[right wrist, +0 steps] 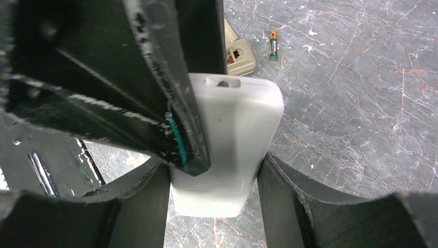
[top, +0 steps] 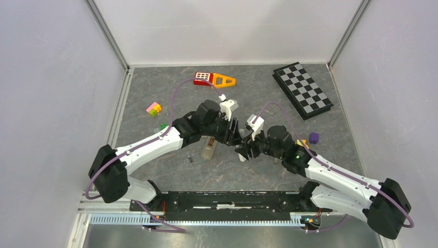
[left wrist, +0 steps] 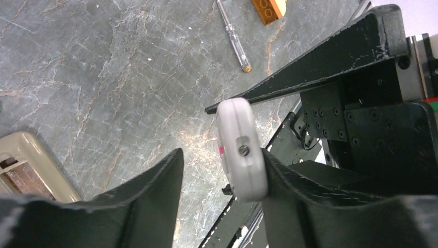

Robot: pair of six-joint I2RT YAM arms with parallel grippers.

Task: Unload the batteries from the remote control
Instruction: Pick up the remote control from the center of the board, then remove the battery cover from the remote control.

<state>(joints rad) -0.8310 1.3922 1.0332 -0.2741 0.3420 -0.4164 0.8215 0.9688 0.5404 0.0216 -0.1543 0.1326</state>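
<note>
The table (top: 232, 175) is a grey surface with a stone pattern, closed by plain white walls (top: 227, 31) on three sides. Near the far edge lie a checkerboard (top: 302, 90) at the right and a red and orange toy (top: 214, 79) in the middle. The most free room is on the near part of the table, between the two arms.

Both arms meet over the centre. The right gripper (right wrist: 214, 165) is clamped on the white remote (right wrist: 227, 139), one finger on each long side, and holds it above the surface. The left gripper (left wrist: 222, 155) has its jaws apart around the end of this remote: one finger touches it, and the other leaves a gap.

A beige remote (top: 208, 147) lies on the table under the left arm. One battery (right wrist: 274, 45), dark with a copper end, lies flat just beside the beige remote, outside both jaws.
</note>
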